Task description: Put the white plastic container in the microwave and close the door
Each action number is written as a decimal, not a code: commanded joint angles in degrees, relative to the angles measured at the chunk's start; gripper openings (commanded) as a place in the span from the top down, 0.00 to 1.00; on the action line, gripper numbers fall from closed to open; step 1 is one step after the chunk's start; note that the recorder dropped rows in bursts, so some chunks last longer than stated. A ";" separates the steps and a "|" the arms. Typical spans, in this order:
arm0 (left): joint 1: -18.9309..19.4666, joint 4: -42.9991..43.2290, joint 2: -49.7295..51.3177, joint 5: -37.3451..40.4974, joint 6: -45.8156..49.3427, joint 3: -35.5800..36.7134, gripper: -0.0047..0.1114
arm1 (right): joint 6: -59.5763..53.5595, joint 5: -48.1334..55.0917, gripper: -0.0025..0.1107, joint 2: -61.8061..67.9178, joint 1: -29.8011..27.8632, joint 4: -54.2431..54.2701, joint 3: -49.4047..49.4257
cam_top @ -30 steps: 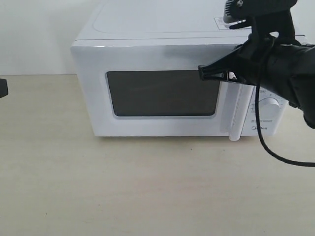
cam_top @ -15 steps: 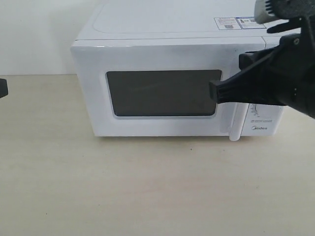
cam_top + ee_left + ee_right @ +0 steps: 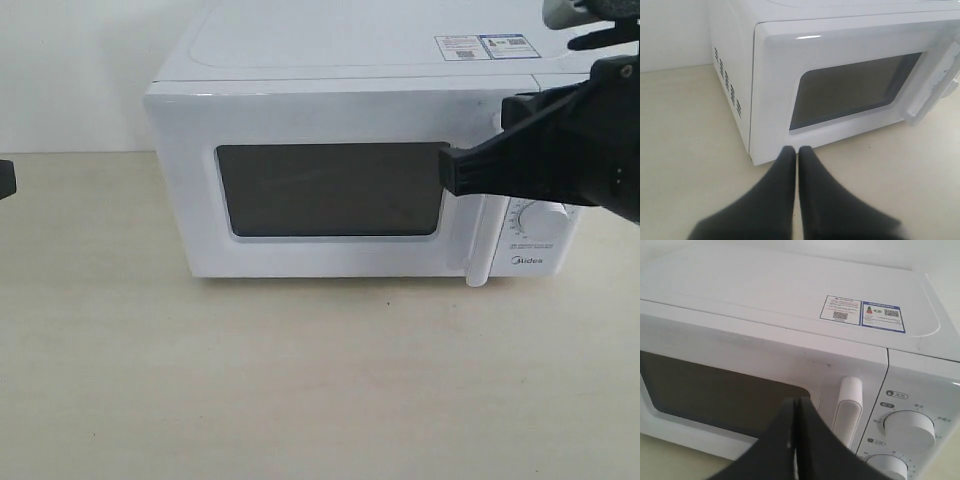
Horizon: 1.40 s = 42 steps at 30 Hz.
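White, stiff door [image 3: 330,190] sits shut, best taken by its bar handle [image 3: 480,245] at the right, where the right gripper [image 3: 446,172] hovers, jaws together and empty like those of the left gripper [image 3: 791,151]; container unseen

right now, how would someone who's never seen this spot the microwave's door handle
Find the white Midea microwave. On its closed door, look between the dark window and the two round dials. The handle is the only upright white bar there, long and narrow, not round.
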 commanded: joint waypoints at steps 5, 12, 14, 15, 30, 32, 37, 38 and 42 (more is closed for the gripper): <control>-0.16 -0.49 -0.13 -0.94 0.14 0.24 0.92 | 2.07 -0.28 0.98 -9.94 -0.05 3.65 0.16; -0.16 -0.49 -0.13 -0.94 0.14 0.24 0.92 | -5.71 7.39 0.98 -16.40 -6.57 4.47 2.80; -0.16 -0.49 -0.13 -0.94 0.14 0.24 0.92 | -5.20 12.42 0.98 -17.68 -10.06 4.47 4.75; -0.16 -0.49 -0.13 -0.94 0.14 0.24 0.92 | -5.06 15.17 0.98 -18.58 -12.03 4.47 5.95; -0.16 -0.49 -0.13 -0.94 0.14 0.24 0.92 | -5.00 26.90 0.98 -39.05 -25.50 4.47 20.44; -0.16 -0.49 -0.13 -0.94 0.14 0.24 0.92 | -5.00 27.81 0.98 -41.21 -27.13 4.47 21.71; -0.16 -0.49 -0.13 -0.94 0.14 0.24 0.92 | -5.00 34.70 0.98 -46.07 -36.74 4.47 23.50; -0.16 -0.49 -0.13 -0.94 0.14 0.24 0.92 | -5.00 36.32 0.98 -46.61 -38.58 4.47 23.50; -0.16 -0.49 -0.13 -1.10 0.14 0.24 0.92 | -5.00 39.84 0.98 -46.63 -41.83 4.47 23.50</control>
